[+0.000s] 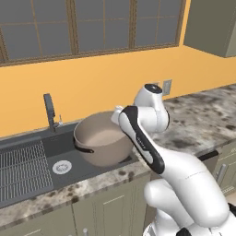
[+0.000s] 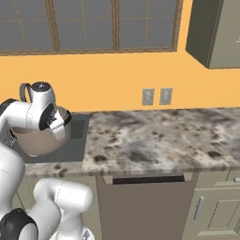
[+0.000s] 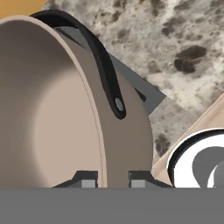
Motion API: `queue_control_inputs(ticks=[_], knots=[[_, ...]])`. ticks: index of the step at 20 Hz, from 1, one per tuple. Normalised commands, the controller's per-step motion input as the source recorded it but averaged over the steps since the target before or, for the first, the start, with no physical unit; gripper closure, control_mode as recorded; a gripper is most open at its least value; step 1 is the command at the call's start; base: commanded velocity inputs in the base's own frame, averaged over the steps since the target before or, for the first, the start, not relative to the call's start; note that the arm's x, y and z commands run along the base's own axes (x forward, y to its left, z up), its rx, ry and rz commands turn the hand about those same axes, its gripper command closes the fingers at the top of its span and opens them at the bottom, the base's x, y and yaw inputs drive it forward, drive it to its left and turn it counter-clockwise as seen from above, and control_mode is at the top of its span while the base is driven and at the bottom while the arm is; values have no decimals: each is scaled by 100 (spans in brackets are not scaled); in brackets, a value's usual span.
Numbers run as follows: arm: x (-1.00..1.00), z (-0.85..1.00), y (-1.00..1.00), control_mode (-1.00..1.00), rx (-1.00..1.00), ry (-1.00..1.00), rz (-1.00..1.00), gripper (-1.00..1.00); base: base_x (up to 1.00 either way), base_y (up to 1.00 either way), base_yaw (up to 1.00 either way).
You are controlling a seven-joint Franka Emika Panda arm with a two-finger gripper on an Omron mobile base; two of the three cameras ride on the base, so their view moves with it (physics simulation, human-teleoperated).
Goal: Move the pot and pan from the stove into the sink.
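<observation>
A: Where's the pot (image 1: 103, 140) at?

B: Held tilted over the sink (image 1: 27, 159), near the faucet (image 1: 50, 110).

A: And the claw (image 3: 113, 180)?

B: Clamped on the pot's rim, right by a black loop handle (image 3: 103, 61).

Taupe pot (image 1: 103, 140) tilted in grey sink (image 1: 55, 145).

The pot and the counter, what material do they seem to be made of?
The pot: probably metal with a matte taupe finish, thin wall and smooth pale inside; its loop handle looks like glossy black plastic or coated metal. The counter: apparently polished stone, granite-like, judging by mottled brown-grey speckles.
</observation>
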Motion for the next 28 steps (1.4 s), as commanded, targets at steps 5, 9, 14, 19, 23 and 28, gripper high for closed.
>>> queue_control_inputs(ticks=[5,9,14,19,23,28], knots=[[12,-1,12,-100,0,0,-6,100,0,0,0],[12,-15,6,-100,0,0,0,100,0,0,0],[37,-32,26,-100,0,0,0,100,0,0,0],[52,-26,31,-100,0,0,0,100,0,0,0],[55,-29,33,-100,0,0,0,100,0,0,0],[54,-32,33,-100,0,0,0,100,0,0,0]])
